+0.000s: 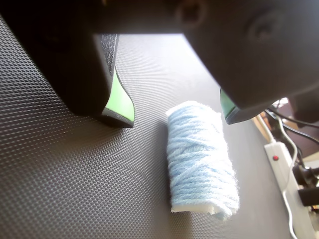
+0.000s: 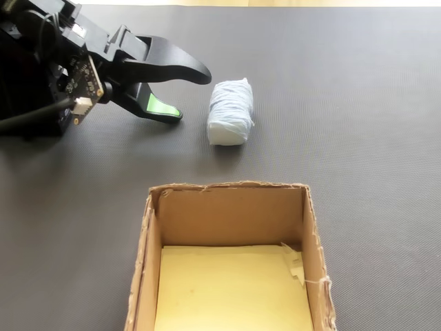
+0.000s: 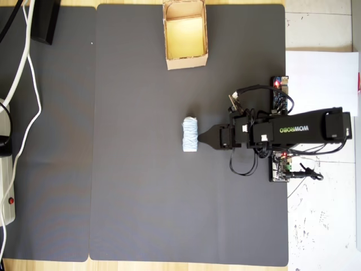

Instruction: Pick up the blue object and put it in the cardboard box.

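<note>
The blue object (image 1: 199,159) is a pale blue yarn roll lying on its side on the dark mat (image 3: 135,186). My gripper (image 1: 175,120) is open, its green-padded fingers (image 1: 121,104) spread wide just short of the roll's near end. In the fixed view the gripper (image 2: 191,96) sits left of the roll (image 2: 231,112) with a small gap, touching nothing. From overhead the gripper tip (image 3: 202,137) points at the roll (image 3: 190,134). The cardboard box (image 2: 227,192) stands open with a yellowish floor, and overhead it sits at the mat's top edge (image 3: 186,61).
A white power strip (image 1: 279,167) with cables lies off the mat's edge; overhead it is at far left (image 3: 7,186) with white cables (image 3: 25,62). Circuit boards (image 3: 279,84) and wiring sit by the arm's base. White paper (image 3: 321,79) lies at the right.
</note>
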You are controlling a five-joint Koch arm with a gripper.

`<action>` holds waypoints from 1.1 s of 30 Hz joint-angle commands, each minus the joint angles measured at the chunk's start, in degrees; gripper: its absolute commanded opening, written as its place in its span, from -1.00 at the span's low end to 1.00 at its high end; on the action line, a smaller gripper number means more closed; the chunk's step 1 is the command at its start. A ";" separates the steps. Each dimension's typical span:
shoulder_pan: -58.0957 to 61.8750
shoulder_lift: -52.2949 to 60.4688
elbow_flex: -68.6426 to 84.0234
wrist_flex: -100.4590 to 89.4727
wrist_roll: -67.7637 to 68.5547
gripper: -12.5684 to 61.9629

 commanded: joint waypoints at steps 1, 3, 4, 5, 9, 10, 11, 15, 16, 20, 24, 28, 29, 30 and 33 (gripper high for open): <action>0.00 5.27 2.20 2.37 0.97 0.25; 0.09 5.27 2.20 -1.93 0.88 0.25; 0.09 5.27 2.20 -3.34 0.88 0.25; 0.09 5.27 2.20 -4.39 0.88 0.25; 0.09 5.27 2.20 -8.00 0.79 0.25; 0.09 5.19 2.11 -9.58 0.79 0.25; 0.09 5.19 2.02 -10.90 0.79 0.25; 0.09 5.19 0.53 -12.48 0.79 0.25; 0.09 5.19 0.09 -12.48 0.79 0.25; 0.18 5.19 -1.93 -12.39 0.88 0.25; 0.18 5.19 -5.89 -8.88 1.14 0.25; 1.41 4.48 -15.56 5.98 1.23 0.25; 1.49 4.39 -16.61 7.56 1.23 0.25; 1.58 3.34 -18.81 11.16 1.32 0.25; 2.72 -0.44 -23.91 19.60 1.32 0.25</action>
